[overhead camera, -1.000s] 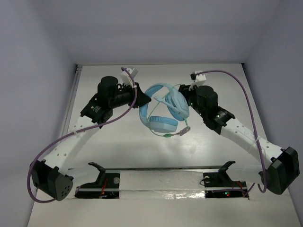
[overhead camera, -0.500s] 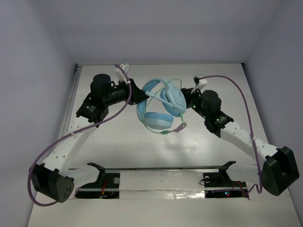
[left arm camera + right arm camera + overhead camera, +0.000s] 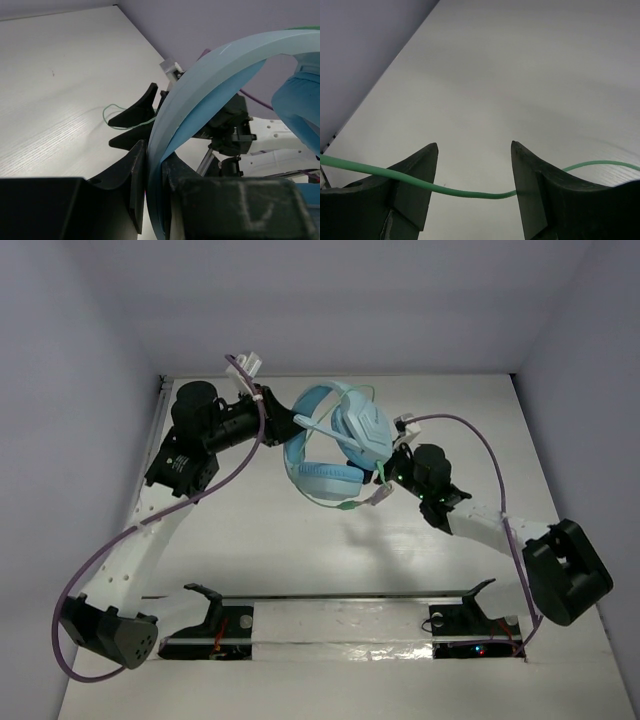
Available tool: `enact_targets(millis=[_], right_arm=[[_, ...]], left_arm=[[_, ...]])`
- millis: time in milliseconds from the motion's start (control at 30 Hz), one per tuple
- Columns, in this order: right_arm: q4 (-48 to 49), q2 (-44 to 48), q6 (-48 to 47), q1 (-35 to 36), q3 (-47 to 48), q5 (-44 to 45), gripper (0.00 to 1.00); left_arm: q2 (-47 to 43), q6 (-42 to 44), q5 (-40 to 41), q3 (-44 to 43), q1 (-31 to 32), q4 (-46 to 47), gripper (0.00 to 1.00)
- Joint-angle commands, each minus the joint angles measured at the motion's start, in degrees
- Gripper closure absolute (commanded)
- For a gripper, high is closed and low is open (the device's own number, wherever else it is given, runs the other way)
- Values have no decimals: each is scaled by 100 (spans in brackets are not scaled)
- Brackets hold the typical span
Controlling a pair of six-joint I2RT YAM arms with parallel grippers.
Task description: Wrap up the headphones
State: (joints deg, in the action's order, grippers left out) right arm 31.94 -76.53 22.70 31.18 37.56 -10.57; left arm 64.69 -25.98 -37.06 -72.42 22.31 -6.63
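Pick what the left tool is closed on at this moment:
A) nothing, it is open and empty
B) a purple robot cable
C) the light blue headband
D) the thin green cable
C: in the left wrist view, the left tool has a finger pressed on each side of the light blue headband, which arches up out of it.

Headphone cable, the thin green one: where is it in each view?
Top external: green cable hangs below the headphones, centre, beside the right hand.
Left wrist: thin loop at centre-left, beside the right hand's fingers.
Right wrist: runs across the bottom, between those fingers, which stand open.
Shared landmark: the right hand's black fingers.
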Motion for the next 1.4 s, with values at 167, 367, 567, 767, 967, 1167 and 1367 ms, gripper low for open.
enact_targets(millis=[167, 367, 567, 767, 967, 1167, 1367], right_arm=[[1007, -714, -222, -182, 181, -7, 34], [884, -1118, -442, -235, 514, -24, 35], [770, -1556, -398, -235, 691, 19, 39], [760, -1865, -301, -235, 797, 107, 34], [603, -2146, -310, -288, 955, 187, 27], [628, -2410, -231, -341, 1149, -7, 38], [743, -2332, 138, -341, 815, -156, 92]], left_arm=[[-123, -557, -425, -580, -139, 251, 100], [-96, -716, -583, -650, -244, 294, 100], [-105, -838, -645, -729, -402, 408, 100], [-17, -1129, -741, -896, -455, 628, 100], [18, -1208, -882, -1002, -508, 628, 100], [-9, -1173, -856, -1011, -577, 620, 100], [62, -1347, -443, -1037, -701, 794, 100]])
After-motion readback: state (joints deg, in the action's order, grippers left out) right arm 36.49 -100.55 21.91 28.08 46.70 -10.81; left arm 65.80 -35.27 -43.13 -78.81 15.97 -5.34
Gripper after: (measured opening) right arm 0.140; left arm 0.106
